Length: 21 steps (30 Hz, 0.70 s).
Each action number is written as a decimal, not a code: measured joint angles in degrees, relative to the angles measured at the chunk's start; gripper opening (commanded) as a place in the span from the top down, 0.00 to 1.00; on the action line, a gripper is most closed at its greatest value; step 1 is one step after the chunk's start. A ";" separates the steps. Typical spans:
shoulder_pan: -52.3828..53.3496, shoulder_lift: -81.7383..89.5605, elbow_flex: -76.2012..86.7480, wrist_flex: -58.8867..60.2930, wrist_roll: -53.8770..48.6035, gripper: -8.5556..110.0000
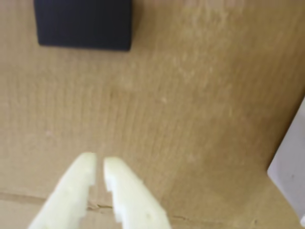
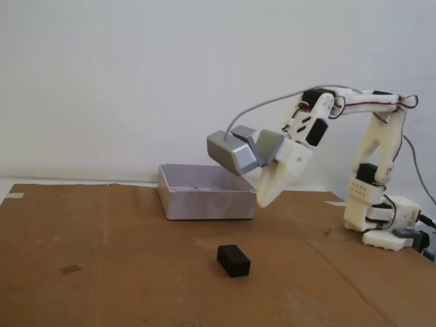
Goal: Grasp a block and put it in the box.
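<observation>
The gripper (image 1: 97, 164) shows in the wrist view as two pale, cream-coloured fingers (image 1: 71, 191) rising from the bottom edge, their tips drawn almost together with only a thin slit between them and nothing held in that slit. In the fixed view the gripper (image 2: 264, 199) hangs in the air, tips pointing down and a little to the left, just beside the right front corner of the box (image 2: 204, 201) and clear of the cardboard sheet (image 2: 122, 272) below.

Taking the box as the landmark: it is a shallow, pale lavender-grey tray with low walls, standing flat on the cardboard at the back of the sheet. The part of its inside that the fixed view shows, along the far wall, looks bare; the floor of the tray is hidden behind the near wall, so its contents cannot be fully told. In the wrist view only a pale corner of the box (image 1: 291, 167) enters at the right edge.

The block (image 2: 234, 260), small and matte black, lies on the cardboard in front of the box, toward the camera, well apart from it and outside its walls. In the wrist view the block (image 1: 84, 24) sits at the top left, far from the fingertips.

A grey camera housing (image 2: 233, 152) rides on the wrist above the box's right end. The white arm (image 2: 371, 136) reaches back to its base (image 2: 381, 221), right of the box.
</observation>
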 measured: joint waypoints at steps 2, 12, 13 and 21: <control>0.00 -1.32 -1.67 0.00 0.00 0.92; 0.00 -6.42 -9.40 0.00 0.00 0.92; 0.00 -6.86 -10.20 0.00 0.00 0.92; -1.85 -10.81 -14.77 0.00 0.00 0.92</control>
